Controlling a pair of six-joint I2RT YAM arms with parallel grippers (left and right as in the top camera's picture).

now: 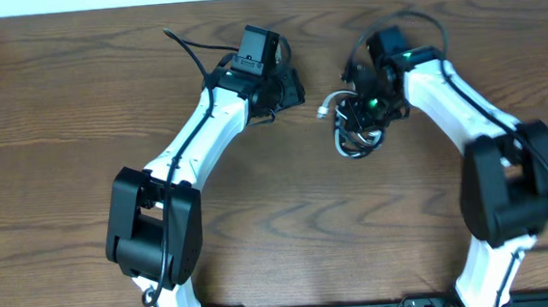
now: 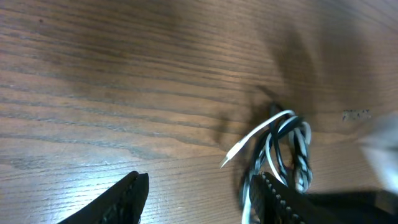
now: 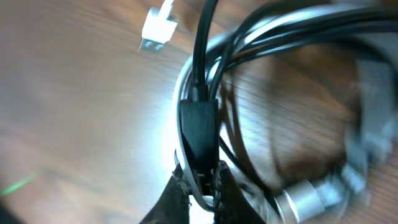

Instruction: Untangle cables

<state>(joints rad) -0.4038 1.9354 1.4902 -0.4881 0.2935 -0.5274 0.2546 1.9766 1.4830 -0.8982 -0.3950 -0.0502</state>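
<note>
The black and white cables [image 1: 355, 133] hang in one tangled coil just above the wooden table, right of centre. A white plug [image 1: 324, 111] sticks out on the coil's left. My right gripper [image 1: 369, 108] holds up the coil. In the right wrist view its jaws [image 3: 202, 186] are shut on a black plug [image 3: 199, 127] and a white strand beside it, and the white plug [image 3: 158, 26] lies beyond. My left gripper [image 1: 297, 90] stands open just left of the coil, nothing between its fingers [image 2: 127, 196]. In the left wrist view the coil [image 2: 287, 146] sits by the right finger.
A silver barrel plug [image 3: 305, 196] of the bundle lies to the right of my right fingers. The robot's own thicker black wire [image 1: 184, 48] loops behind the left arm. The table's far edge [image 1: 263, 1] runs along the top.
</note>
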